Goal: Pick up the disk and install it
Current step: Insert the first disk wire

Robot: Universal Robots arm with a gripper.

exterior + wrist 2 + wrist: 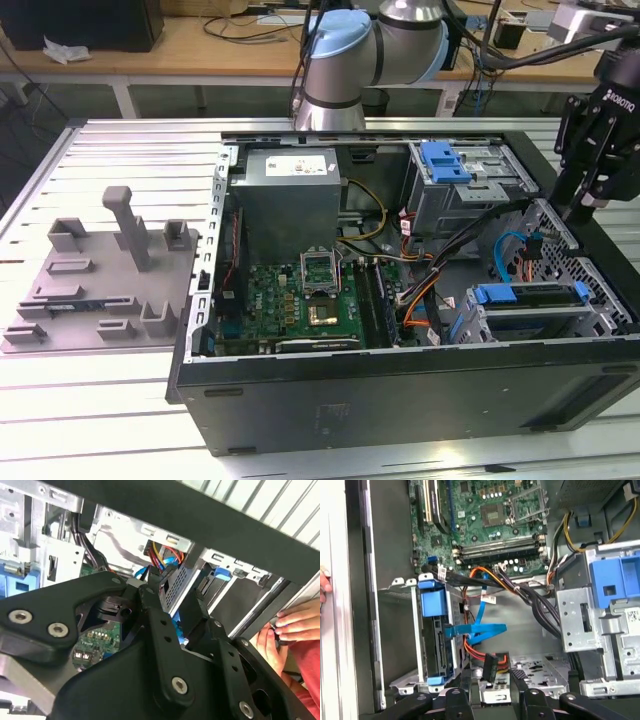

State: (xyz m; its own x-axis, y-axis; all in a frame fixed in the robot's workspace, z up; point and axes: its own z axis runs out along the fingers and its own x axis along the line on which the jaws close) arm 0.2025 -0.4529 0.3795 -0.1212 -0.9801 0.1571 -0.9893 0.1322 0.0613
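The disk (530,297), with its blue carrier frame, sits inside the lower drive cage (470,322) at the corner of the open computer case (400,400) on the exterior view's right. In the first wrist view the disk (436,640) stands on edge between the cage's metal rails, its blue tab facing the motherboard (490,510). Just beside it a flat blue data cable (480,630) folds over a bundle of orange and red wires, and a black connector (489,667) hangs loose near the cage.

The claw (583,208) hovers above the case's edge, apart from the disk. In the first wrist view the claw (492,692) has its fingers (454,700) spread apart with nothing between them. In the second wrist view a person's hands are beyond the case's outer rim.

Farther out in the exterior view, the grey power-supply box (285,195) lies next to the green motherboard, and a second cage with a blue latch (445,162) sits beyond. A grey moulded fixture (105,270) lies on the slatted metal counter (100,400) on the exterior view's left.
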